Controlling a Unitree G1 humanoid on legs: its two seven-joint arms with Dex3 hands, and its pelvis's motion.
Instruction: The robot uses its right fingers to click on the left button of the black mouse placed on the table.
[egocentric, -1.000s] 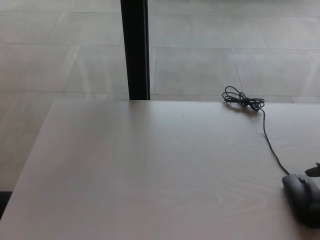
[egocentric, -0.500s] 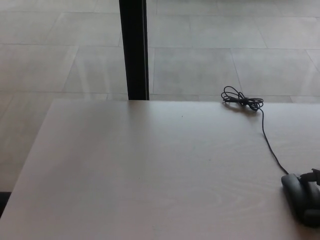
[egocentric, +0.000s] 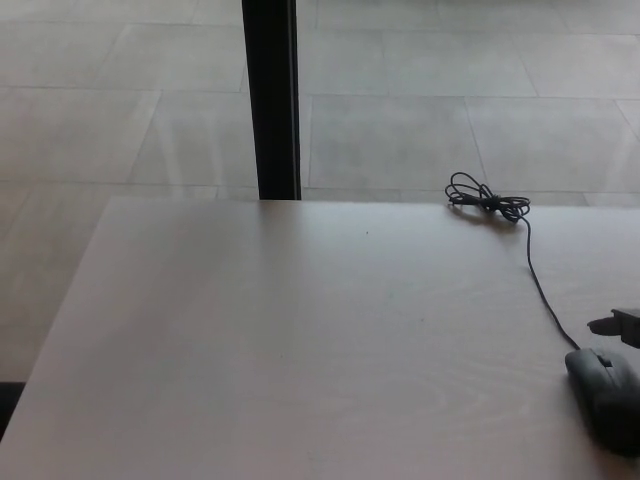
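Peeking in at the frame edge, the right hand (egocentric: 622, 326), its grip state unreadable, hovers just behind the black mouse (egocentric: 606, 395) and might miss the left button, nudging it across the tabletop (egocentric: 300, 340).

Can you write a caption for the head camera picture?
Black mouse at the pale table's right edge, its cable bundled behind, right hand just above.

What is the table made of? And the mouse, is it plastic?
The table looks like pale wood or wood-look laminate: faint grain lines and a soft sheen show. The mouse looks like dark matte plastic, smooth and rounded, with little shine. Its cable is thin and black, probably rubbery plastic coating.
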